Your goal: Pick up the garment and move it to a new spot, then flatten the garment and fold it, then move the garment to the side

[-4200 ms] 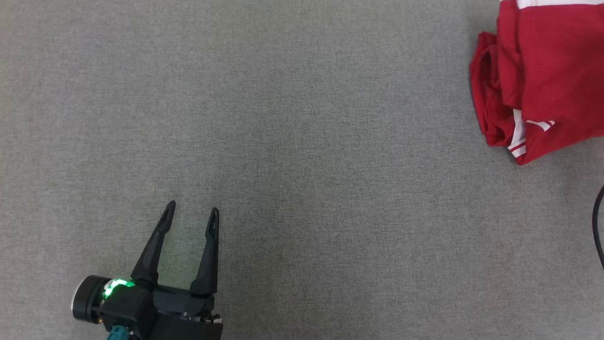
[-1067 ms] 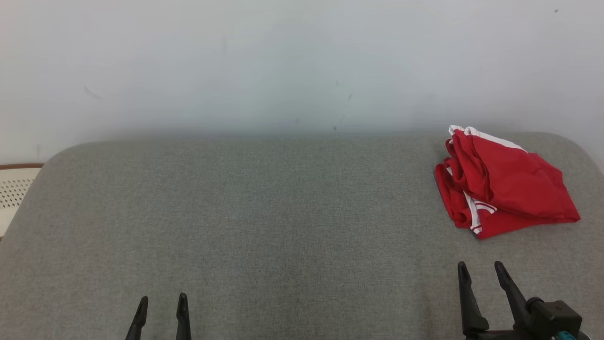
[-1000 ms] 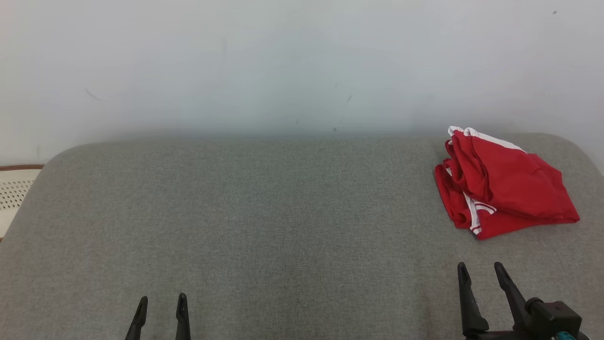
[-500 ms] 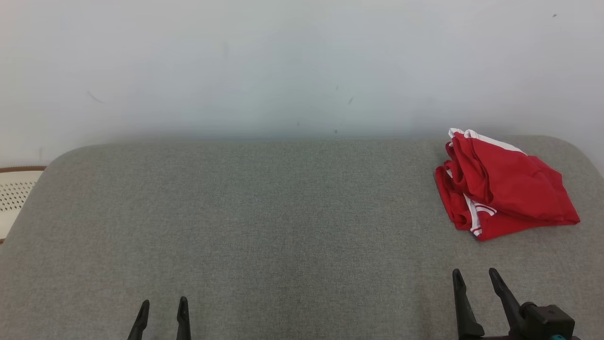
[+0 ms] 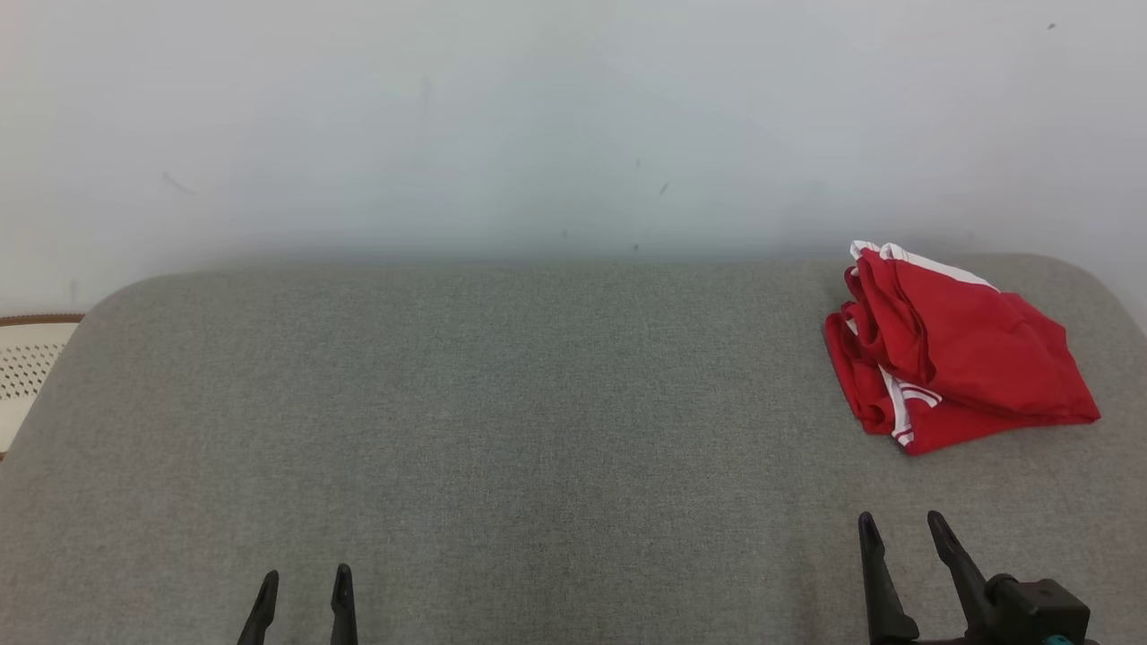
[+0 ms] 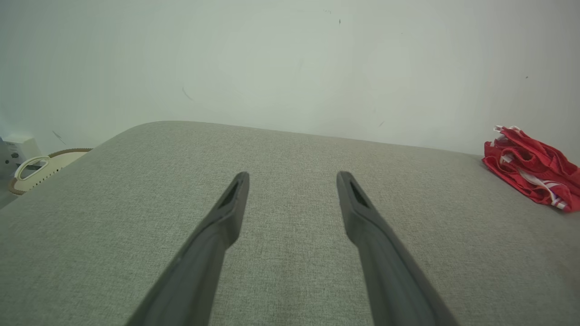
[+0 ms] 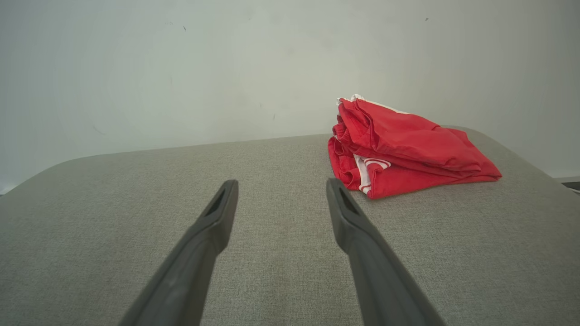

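The garment (image 5: 954,349) is red with white stripes, folded into a loose bundle at the far right of the grey padded surface (image 5: 502,421). It also lies at the right edge of the left wrist view (image 6: 532,165) and ahead and right of the fingers in the right wrist view (image 7: 403,147). My left gripper (image 5: 305,578) stands open at the bottom left, far from the garment, with nothing between its fingers (image 6: 235,199). At the bottom right my right gripper (image 5: 896,524) is open too, a short way in front of the garment, not touching it, its fingers (image 7: 340,203) empty.
A pale wall (image 5: 538,116) rises right behind the padded surface. A perforated white basket with a brown rim (image 5: 27,358) sits off the left edge, also in the left wrist view (image 6: 41,165). The surface has rounded far corners.
Since 4 s ago the head camera has tilted up, bringing the wall and the right gripper into the picture. In the last second the right gripper has sunk slightly; the garment has not moved.
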### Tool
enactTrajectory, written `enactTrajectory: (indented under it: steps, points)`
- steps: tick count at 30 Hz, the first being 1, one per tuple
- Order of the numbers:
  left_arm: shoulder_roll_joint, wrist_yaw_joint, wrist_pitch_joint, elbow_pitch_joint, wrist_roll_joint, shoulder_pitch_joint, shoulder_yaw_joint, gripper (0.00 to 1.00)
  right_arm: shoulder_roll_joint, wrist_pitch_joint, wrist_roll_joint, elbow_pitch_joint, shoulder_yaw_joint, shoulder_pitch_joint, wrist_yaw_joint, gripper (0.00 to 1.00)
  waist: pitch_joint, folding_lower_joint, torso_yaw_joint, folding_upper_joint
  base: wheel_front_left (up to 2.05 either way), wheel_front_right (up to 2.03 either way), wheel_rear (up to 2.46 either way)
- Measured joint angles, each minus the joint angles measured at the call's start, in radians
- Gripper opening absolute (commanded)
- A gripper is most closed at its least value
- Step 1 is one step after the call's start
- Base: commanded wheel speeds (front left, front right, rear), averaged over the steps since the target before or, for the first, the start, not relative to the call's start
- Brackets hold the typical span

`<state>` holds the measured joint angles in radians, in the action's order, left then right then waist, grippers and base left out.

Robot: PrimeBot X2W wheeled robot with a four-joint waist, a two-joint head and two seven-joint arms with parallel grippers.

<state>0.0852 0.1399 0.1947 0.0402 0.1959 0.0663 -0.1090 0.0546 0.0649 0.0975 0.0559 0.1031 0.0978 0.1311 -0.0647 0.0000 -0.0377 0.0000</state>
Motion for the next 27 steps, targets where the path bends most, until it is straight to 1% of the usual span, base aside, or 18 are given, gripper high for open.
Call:
enactTrajectory:
  steps: [2,3,7,9,27]
  points:
    - [0.003,0.001,0.000,0.001,0.000,0.000,-0.001,1.00,0.000,0.001,0.000,-0.002,0.000,0.000,0.000,1.00,0.000,0.0000,0.000,0.0000,0.00,0.00,0.00]
    - [0.004,0.001,0.000,0.002,0.000,0.000,-0.002,0.00,0.000,0.001,0.000,-0.004,-0.001,0.000,0.000,0.00,0.000,0.0000,0.000,0.0000,0.00,0.00,0.00]
    - [-0.003,0.002,0.000,-0.028,0.001,0.007,-0.006,0.00,0.000,-0.002,0.000,-0.039,0.001,0.007,0.000,0.00,0.000,0.0000,0.000,0.0000,0.00,0.00,0.00]
    - [-0.003,0.001,-0.001,-0.036,0.020,0.016,-0.005,0.00,0.000,-0.003,0.022,-0.047,0.000,0.019,0.000,0.00,0.001,0.0000,0.001,0.0001,0.00,0.00,0.00]
    - [-0.002,-0.060,-0.054,-0.080,0.357,-0.003,0.011,0.00,0.021,-0.021,0.400,-0.079,-0.028,0.008,0.000,0.00,0.011,0.0000,0.006,0.0000,0.00,0.00,0.00]
